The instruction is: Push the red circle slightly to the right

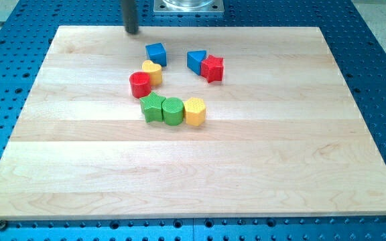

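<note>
My tip [133, 31] stands at the tabletop's [79, 174] top edge — well apart from the red circle [139, 85], which sits touching a yellow block [153, 71]. There is no gripper — just the rod. The push looks not yet begun.

My tip [133, 31] stands at the top edge of the counter [193, 174], towards the view's left, well apart from every block, with bare wood between it and the cluster. The red circle [139, 85] has open wood on its left and below-left, but its right is blocked: the yellow block [153, 71] touches it at upper right, and the green block [153, 107] sits just below. Further right, a gap opens before the blue triangle [196, 61] and red star [212, 68]. The blue cube [156, 53] stands above the yellow one.
</note>
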{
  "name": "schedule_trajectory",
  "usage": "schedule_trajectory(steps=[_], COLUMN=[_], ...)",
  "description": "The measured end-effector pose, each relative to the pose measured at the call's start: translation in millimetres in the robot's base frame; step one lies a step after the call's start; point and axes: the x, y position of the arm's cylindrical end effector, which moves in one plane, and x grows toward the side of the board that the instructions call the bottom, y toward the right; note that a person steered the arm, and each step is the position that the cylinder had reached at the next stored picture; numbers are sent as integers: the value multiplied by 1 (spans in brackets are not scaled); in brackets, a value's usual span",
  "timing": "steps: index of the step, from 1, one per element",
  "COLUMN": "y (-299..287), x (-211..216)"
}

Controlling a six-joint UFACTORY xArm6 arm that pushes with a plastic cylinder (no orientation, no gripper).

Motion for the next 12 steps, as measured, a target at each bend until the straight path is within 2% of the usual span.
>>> schedule_trajectory(steps=[1, 2, 3, 4, 8, 11, 12], y=[-55, -66, -62, -22, 41, 38, 15], x=[42, 132, 176, 187, 187, 187, 196])
